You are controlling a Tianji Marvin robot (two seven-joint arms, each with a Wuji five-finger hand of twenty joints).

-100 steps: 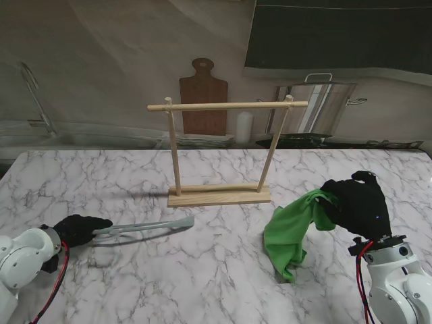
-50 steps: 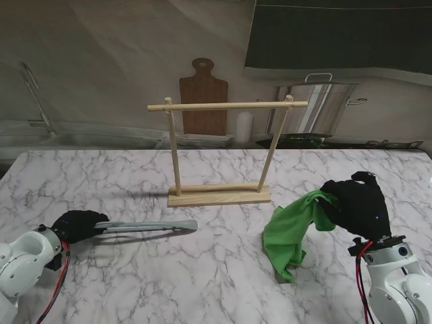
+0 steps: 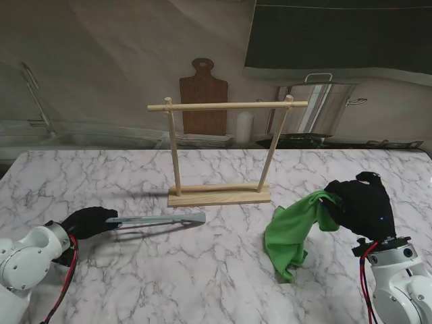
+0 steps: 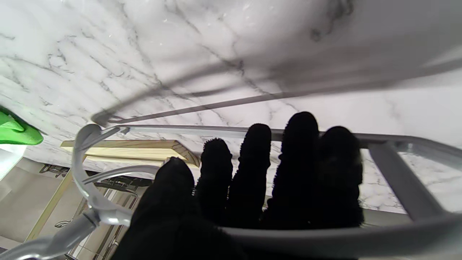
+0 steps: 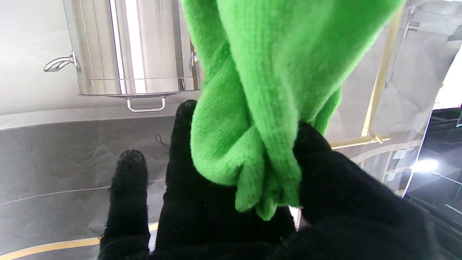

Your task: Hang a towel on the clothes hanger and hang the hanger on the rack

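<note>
Towel: the green towel (image 3: 291,233) is hanging from the right hand (image 3: 358,204), its lower end touching the marble table (image 3: 223,283) right of the rack.
Right hand: its fingers are pinching the cloth's top bunch, raised off the table.
Hanger: the grey hanger (image 3: 158,220) is pointing rightward, held just over the table, nearer to me than the rack's base.
Left hand: the left hand (image 3: 89,222) is gripping the hanger's end, fingers (image 4: 260,169) wrapping its bar.
Rack: the wooden rack (image 3: 226,152) is standing upright mid-table, bare.
</note>
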